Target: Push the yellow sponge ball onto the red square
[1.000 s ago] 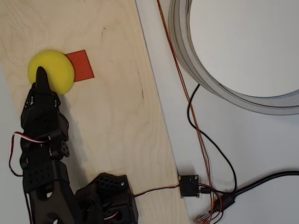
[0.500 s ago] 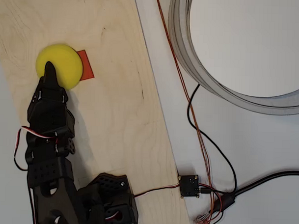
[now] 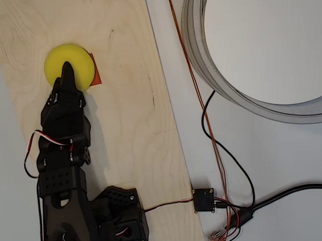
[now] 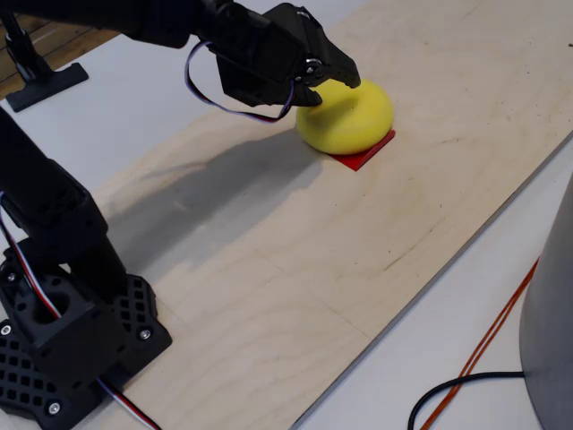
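Note:
The yellow sponge ball [image 3: 79,60] rests on the wooden board [image 3: 124,114] in the overhead view and covers most of the red square [image 3: 96,76], of which a thin strip shows at the ball's right edge. In the fixed view the ball [image 4: 354,118] lies on the red square [image 4: 365,156], whose near corner sticks out beneath it. My black gripper [image 3: 67,69] is part open, and its pointed tip touches the ball's near side from below in the overhead view. In the fixed view the gripper [image 4: 347,81] presses on the ball's upper left.
The arm's base [image 3: 118,214] is mounted at the board's lower edge. A large grey ring [image 3: 193,37] lies on the white table at the top right. Thin orange and black cables [image 3: 213,138] run down to a small black circuit box [image 3: 204,200].
The ball has rolled right and slightly up in the overhead view, covering more of the red square. The part-open gripper followed behind it.

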Robot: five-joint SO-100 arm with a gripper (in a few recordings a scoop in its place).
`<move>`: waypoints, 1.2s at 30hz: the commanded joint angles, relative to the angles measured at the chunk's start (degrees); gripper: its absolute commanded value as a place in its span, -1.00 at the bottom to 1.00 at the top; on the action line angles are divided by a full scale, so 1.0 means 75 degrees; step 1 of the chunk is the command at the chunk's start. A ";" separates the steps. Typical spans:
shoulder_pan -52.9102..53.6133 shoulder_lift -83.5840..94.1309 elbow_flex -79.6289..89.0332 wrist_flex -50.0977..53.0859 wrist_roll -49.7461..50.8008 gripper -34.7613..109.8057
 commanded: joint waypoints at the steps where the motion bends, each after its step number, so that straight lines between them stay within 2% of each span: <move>1: 0.0340 0.0105 -0.0129 0.0070 -0.0070 -0.27; 36: 0.0680 0.1055 0.0621 0.0000 -0.0293 -0.26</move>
